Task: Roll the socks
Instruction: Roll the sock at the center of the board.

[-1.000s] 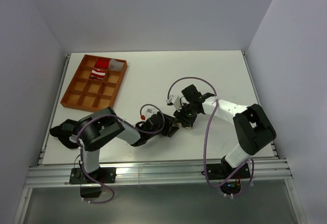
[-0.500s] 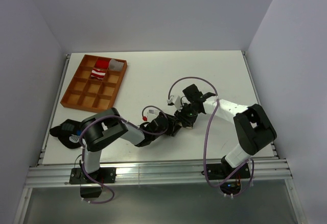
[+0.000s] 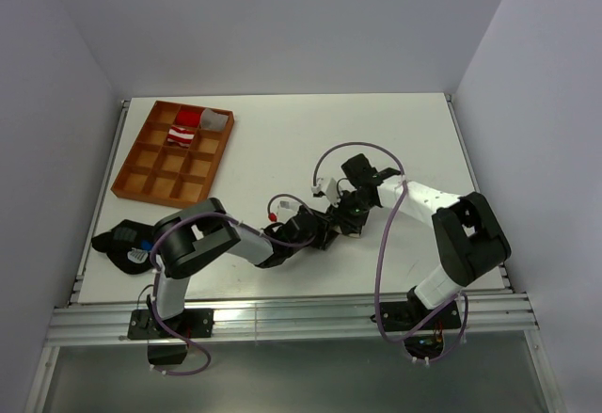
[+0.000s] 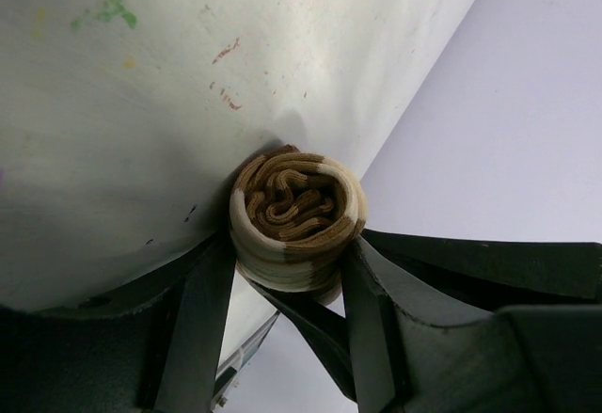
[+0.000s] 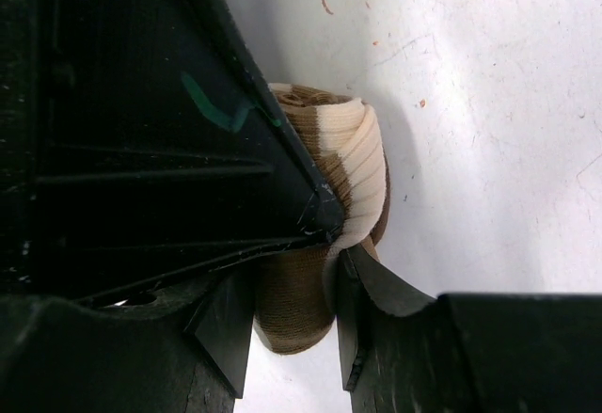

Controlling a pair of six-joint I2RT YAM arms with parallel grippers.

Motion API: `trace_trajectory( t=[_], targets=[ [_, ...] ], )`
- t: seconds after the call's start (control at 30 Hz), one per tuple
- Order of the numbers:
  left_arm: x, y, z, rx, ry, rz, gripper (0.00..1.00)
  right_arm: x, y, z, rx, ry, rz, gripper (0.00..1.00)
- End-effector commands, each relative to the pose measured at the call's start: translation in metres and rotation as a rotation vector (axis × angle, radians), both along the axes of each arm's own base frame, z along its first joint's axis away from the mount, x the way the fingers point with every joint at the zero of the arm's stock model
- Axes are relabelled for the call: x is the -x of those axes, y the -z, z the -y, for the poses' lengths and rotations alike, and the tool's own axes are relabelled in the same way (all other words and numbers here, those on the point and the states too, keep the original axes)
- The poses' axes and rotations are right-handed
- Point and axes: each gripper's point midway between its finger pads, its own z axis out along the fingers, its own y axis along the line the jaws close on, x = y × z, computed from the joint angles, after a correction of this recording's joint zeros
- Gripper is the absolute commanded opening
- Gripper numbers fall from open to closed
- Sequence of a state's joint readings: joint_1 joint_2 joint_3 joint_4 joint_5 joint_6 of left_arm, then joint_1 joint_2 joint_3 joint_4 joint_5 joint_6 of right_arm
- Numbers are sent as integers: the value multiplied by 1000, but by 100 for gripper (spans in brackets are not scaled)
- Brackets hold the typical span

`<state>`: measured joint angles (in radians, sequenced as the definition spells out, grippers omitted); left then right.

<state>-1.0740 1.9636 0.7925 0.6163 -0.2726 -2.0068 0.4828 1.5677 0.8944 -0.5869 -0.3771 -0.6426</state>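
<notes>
The dark-brown-and-tan sock (image 4: 296, 211) is wound into a tight roll just over the white table. My left gripper (image 4: 290, 249) is closing on it, one finger on each side of the roll. My right gripper (image 5: 290, 291) is shut on the brown end of the same sock (image 5: 350, 154), crossing the left fingers. From above, both grippers meet at mid-table, left (image 3: 317, 233) and right (image 3: 345, 217), and hide this sock. The red-and-white sock (image 3: 184, 132) lies in a far compartment of the brown tray (image 3: 141, 164).
The tray has several compartments and sits at the far left of the table. A black lump with a blue spot (image 3: 122, 241) lies near the left arm's base. Purple cables loop above both arms.
Both grippers have shifted slightly to the right together with the rolled sock. The left arm's elbow has moved right. The left jaws have closed a little.
</notes>
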Motion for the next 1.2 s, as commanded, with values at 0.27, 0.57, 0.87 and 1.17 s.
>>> trace_trajectory(
  t=[0.27,0.57,0.87,1.17],
  targets=[
    [21,67,-8,-231,67,-96,52,55,-34,-47,-243,-174,-186,6],
    [24,76,-11,-264,83,-113,46,65,-55,-55,-320,-259,-196,6],
    [18,72,-3,-250,100,-83,0,62,-62,-56,-323,-246,-179,14],
    [14,73,-16,-299,111,-73,0,45,-58,-44,-244,-145,-84,46]
  ],
)
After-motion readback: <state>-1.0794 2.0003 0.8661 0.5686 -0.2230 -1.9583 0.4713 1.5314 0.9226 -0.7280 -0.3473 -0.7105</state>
